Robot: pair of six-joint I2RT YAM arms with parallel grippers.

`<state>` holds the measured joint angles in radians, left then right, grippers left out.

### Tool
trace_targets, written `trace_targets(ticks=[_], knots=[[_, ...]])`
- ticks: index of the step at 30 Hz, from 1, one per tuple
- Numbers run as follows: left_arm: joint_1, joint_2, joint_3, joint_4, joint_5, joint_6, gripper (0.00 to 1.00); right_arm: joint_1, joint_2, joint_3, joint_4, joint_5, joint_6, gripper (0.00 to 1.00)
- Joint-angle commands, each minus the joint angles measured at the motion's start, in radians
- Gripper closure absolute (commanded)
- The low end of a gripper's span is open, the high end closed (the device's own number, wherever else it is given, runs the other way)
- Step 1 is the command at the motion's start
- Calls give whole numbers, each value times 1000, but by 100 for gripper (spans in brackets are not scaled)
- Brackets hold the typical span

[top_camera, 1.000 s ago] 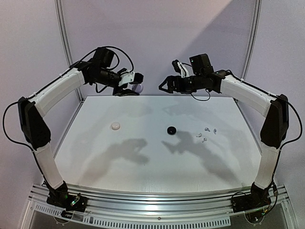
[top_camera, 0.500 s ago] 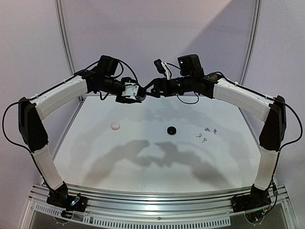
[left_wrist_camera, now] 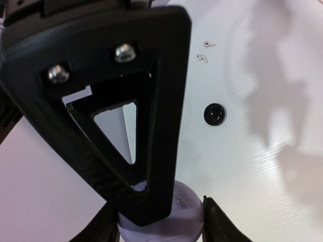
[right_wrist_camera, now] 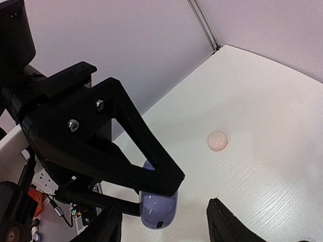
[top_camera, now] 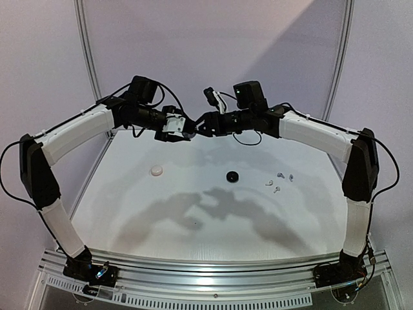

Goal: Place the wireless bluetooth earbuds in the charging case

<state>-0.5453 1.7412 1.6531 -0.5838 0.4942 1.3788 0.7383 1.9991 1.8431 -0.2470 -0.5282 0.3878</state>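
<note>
My left gripper [top_camera: 181, 129] [left_wrist_camera: 161, 224] is shut on a round lavender charging case [left_wrist_camera: 171, 217] [right_wrist_camera: 159, 206], held in the air above the far middle of the table. My right gripper [top_camera: 200, 124] [right_wrist_camera: 164, 224] faces it, open, its jaws standing on either side of the case with a gap on each side. One right finger [left_wrist_camera: 151, 101] crosses in front of the case in the left wrist view. Several tiny pale earbuds [top_camera: 276, 182] [left_wrist_camera: 203, 56] lie loose on the table's right side, away from both grippers.
A black round case [top_camera: 231, 175] [left_wrist_camera: 214, 114] lies mid-table and a pale pink round case [top_camera: 157, 170] [right_wrist_camera: 218, 140] left of it. The white table [top_camera: 193, 219] is walled by lilac panels, with metal posts at the back corners.
My right arm has swung left until its gripper meets the left one, and its jaws have narrowed around the lavender case. The left gripper shifted slightly and turned, still holding the case.
</note>
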Motion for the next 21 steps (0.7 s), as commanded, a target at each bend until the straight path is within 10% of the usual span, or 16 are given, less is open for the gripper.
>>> trace_targets(ticks=[1,8,14,18,21], knots=[[-19,-29,-14,11,22,-8,93,-1,43,51,36,-9,23,46],[-19,-35,-28,23,14,-7,93,-2,62,56,21,-63,19,60],[-19,-36,-33,36,8,-16,93,-3,73,65,9,-130,13,100],[-19,-41,-44,43,1,-29,90,-9,69,62,21,-176,15,100],[-18,-48,-62,82,-24,-82,14,-23,58,53,33,-180,27,100]])
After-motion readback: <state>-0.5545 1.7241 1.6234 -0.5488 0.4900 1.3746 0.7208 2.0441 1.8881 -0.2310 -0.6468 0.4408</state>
